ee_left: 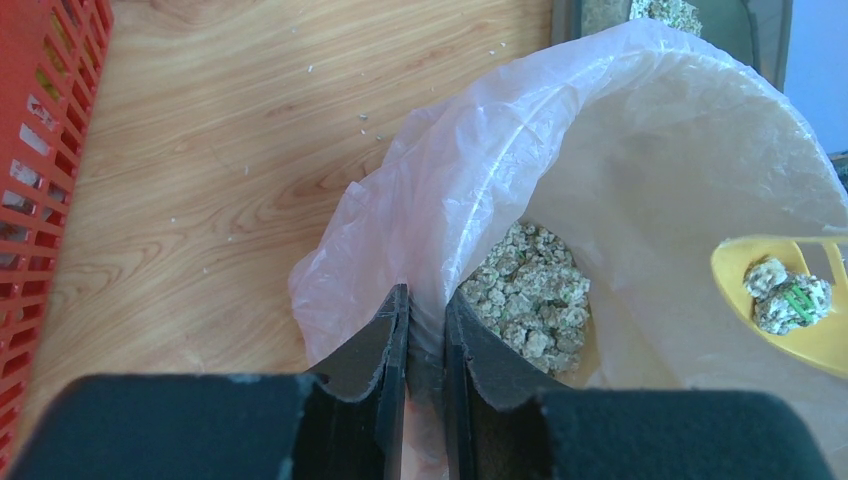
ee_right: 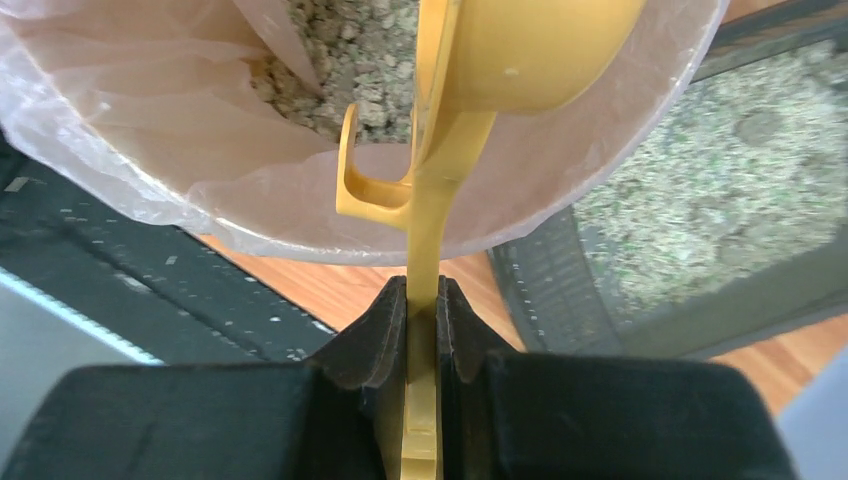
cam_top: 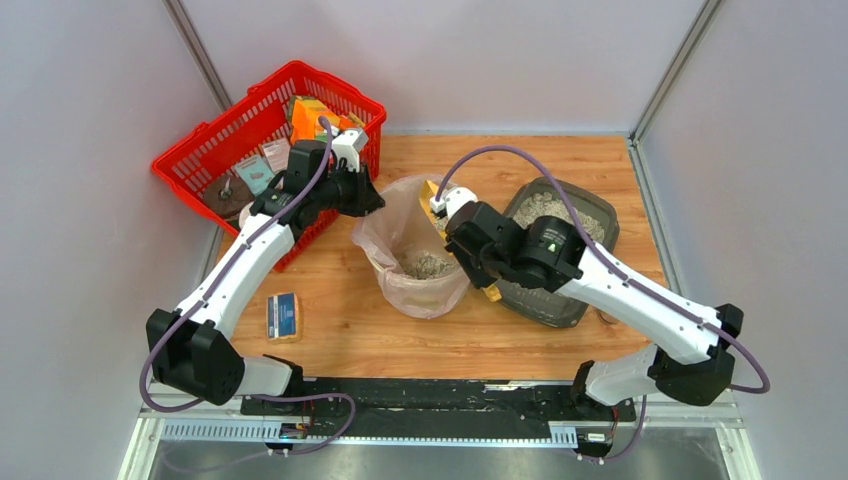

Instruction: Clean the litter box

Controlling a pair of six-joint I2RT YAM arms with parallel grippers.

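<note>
The litter box (cam_top: 592, 212), a dark grey tray of pale gravelly litter, lies at the right, and also shows in the right wrist view (ee_right: 720, 170). Left of it stands a round beige bin (cam_top: 415, 290) with a clear bag liner (ee_left: 640, 150) and litter clumps (ee_left: 530, 290) at the bottom. My left gripper (ee_left: 427, 295) is shut on the bin's rim and liner at its far left side (cam_top: 370, 197). My right gripper (ee_right: 425, 285) is shut on the handle of a yellow scoop (ee_right: 530, 50). The scoop (ee_left: 790, 315) hangs over the bin's mouth with a few clumps (ee_left: 785, 290) in it.
A red mesh basket (cam_top: 270, 130) with several items stands at the back left, close behind my left arm. A small blue and yellow pack (cam_top: 283, 315) lies on the wooden table near the front left. Litter grains (ee_left: 300, 70) are scattered on the wood. Grey walls enclose the table.
</note>
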